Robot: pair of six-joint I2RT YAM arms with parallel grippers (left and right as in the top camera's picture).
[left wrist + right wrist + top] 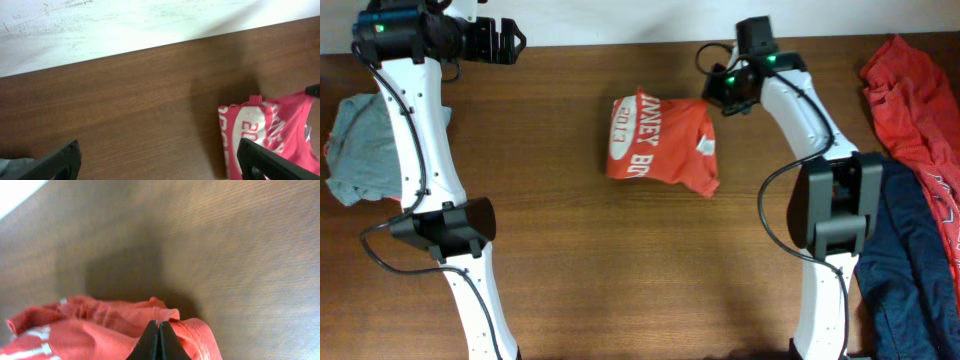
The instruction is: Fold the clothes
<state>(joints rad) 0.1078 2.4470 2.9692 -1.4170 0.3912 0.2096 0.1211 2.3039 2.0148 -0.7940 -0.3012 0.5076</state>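
The orange-red T-shirt (660, 140) with white lettering and a small white tag lies bunched in a partly folded heap at the table's middle. It also shows in the left wrist view (270, 130) and the right wrist view (100, 330). My right gripper (717, 92) is at the shirt's upper right corner. Its fingers (157, 330) are pressed together on the shirt's edge, which bunches up around them. My left gripper (515, 42) is open and empty (162, 167) near the table's back edge, left of the shirt.
A pale grey-green garment (360, 145) lies at the left edge; a sliver of it shows in the left wrist view (10, 165). Another red garment (910, 90) and a navy one (910, 260) lie heaped at the right edge. A white wall (125, 20) runs behind the table.
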